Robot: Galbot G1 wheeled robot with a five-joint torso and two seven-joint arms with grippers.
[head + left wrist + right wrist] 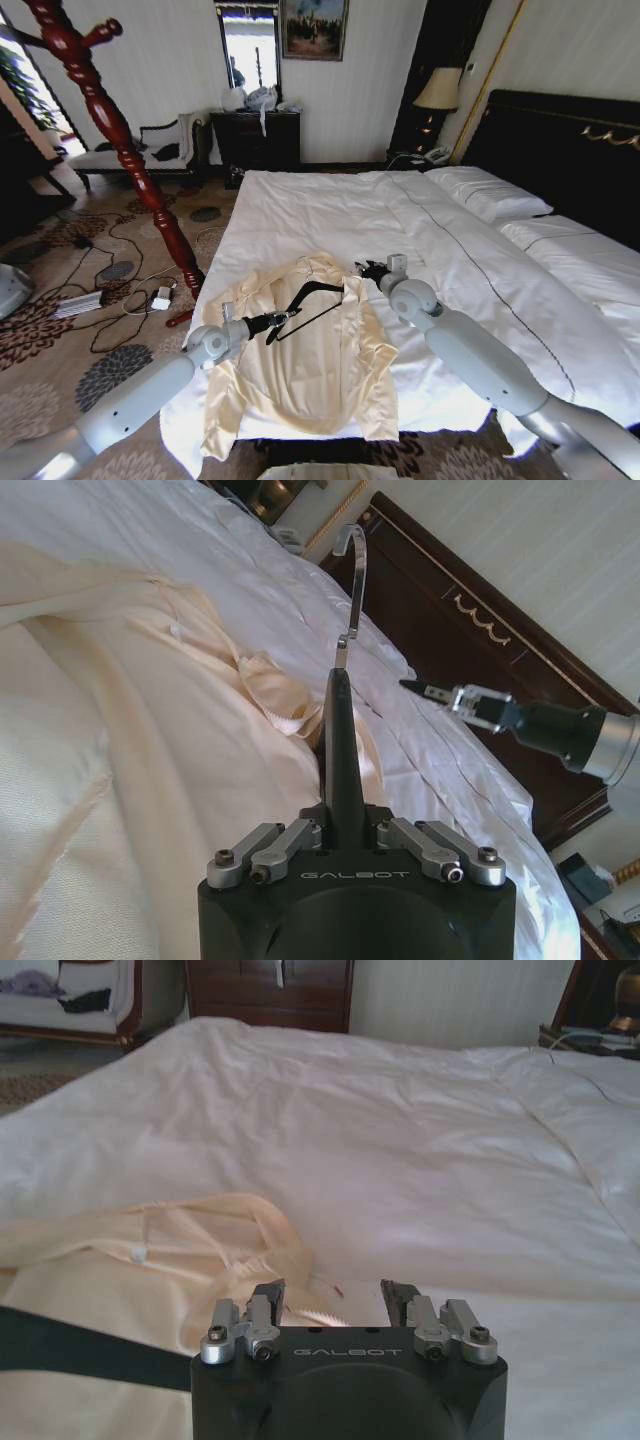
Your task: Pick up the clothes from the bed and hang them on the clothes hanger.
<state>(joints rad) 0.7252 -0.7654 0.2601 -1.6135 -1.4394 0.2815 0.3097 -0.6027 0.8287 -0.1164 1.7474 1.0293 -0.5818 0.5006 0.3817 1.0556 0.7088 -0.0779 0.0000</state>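
Observation:
The clothes, a pale cream satiny top (300, 370), lie spread flat on the near left part of the bed (330, 210), collar toward the far side of the bed. My left gripper (283, 319) hovers over the top's chest, shut on one arm of the black clothes hanger (312, 303). In the left wrist view the hanger (340, 730) rises from between the shut fingers (342, 828), silver hook uppermost, above the top (120, 710). My right gripper (368, 269) is open just beside the collar. Its wrist view shows the fingers (335, 1295) apart over the collar's edge (230, 1235).
A tall dark-red wooden coat stand (110, 120) rises from the floor left of the bed, with cables and a power strip (90, 300) around its foot. White pillows (490, 195) and the dark headboard (560, 130) are at the right. A dresser (255, 135) stands behind.

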